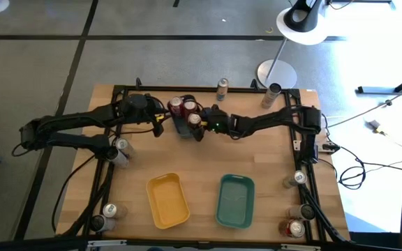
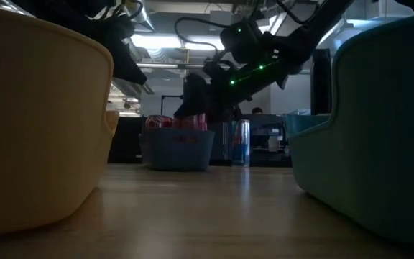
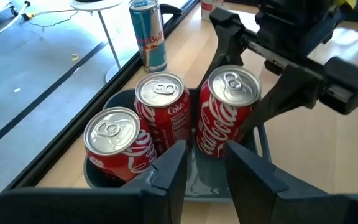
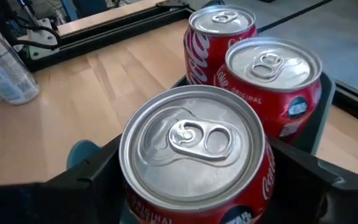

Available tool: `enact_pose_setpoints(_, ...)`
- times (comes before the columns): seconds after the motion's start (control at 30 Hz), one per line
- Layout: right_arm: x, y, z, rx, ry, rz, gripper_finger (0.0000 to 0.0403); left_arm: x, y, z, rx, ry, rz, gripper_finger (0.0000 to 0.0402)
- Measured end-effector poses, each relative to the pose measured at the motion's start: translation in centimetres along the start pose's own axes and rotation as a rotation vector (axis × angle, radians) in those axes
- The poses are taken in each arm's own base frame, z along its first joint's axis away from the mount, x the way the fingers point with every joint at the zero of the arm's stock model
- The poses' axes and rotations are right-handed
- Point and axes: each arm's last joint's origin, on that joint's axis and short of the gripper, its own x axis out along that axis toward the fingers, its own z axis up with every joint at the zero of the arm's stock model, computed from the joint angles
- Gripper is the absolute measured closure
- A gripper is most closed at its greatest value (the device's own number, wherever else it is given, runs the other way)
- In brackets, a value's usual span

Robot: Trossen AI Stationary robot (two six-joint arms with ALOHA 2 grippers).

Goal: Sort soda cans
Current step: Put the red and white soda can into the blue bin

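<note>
1. Three red soda cans stand at the far middle of the bench, inside a dark blue tray: two of them side by side at the tray's far end, and a third red can nearer the front.
2. The right gripper reaches in from the right, and its jaws pinch the third red can from both sides; the can sits upright in or just above the tray, though I cannot tell whether its base touches the tray floor.
3. The left gripper hangs just beside the tray's left edge with its jaws nearly closed, holding nothing.
4. A blue-and-silver can stands on the bench's far edge, just behind the tray.
5. Other cans are spread round the bench: one at the far right corner, two on the left side, two at the near left corner, and some along the right edge.
6. A yellow tray and a teal tray lie side by side at the bench's near middle, well apart from the blue tray.
</note>
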Motion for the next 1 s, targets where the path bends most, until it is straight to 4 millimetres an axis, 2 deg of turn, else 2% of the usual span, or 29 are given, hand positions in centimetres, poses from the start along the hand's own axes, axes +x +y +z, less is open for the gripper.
enact_pose_setpoints(0.23, 0.3, -0.1, -0.7, -0.005, 0.034, -0.010, 0.0105, 0.0, 0.0, 0.0, 0.000, -0.001, 0.000, 0.0302)
enact_pose_setpoints(0.5, 0.4, 0.0, -0.5, -0.007, 0.025, -0.003, 0.0034, 0.0, 0.0, 0.0, 0.000, -0.001, 0.000, 0.0302)
enact_pose_setpoints(0.67, 0.1, 0.2, 0.6, -0.039, 0.025, 0.008, 0.0007, 0.0, 0.0, 0.0, 0.000, 0.001, 0.000, 0.0302)
enact_pose_setpoints(0.83, -1.8, 0.4, 3.5, -0.103, 0.065, 0.017, 0.0008, 0.0, 0.0, 0.0, -0.005, 0.004, 0.000, 0.0302)
enact_pose_setpoints(0.93, -4.2, 0.7, 5.9, -0.132, 0.092, 0.024, 0.0009, 0.0, 0.0, -0.1, -0.007, 0.009, 0.000, 0.0302)
enact_pose_setpoints(1.0, -6.5, 0.9, 6.8, -0.151, 0.152, 0.032, 0.0009, 0.0, 0.0, -0.2, -0.006, 0.015, 0.000, 0.0302)
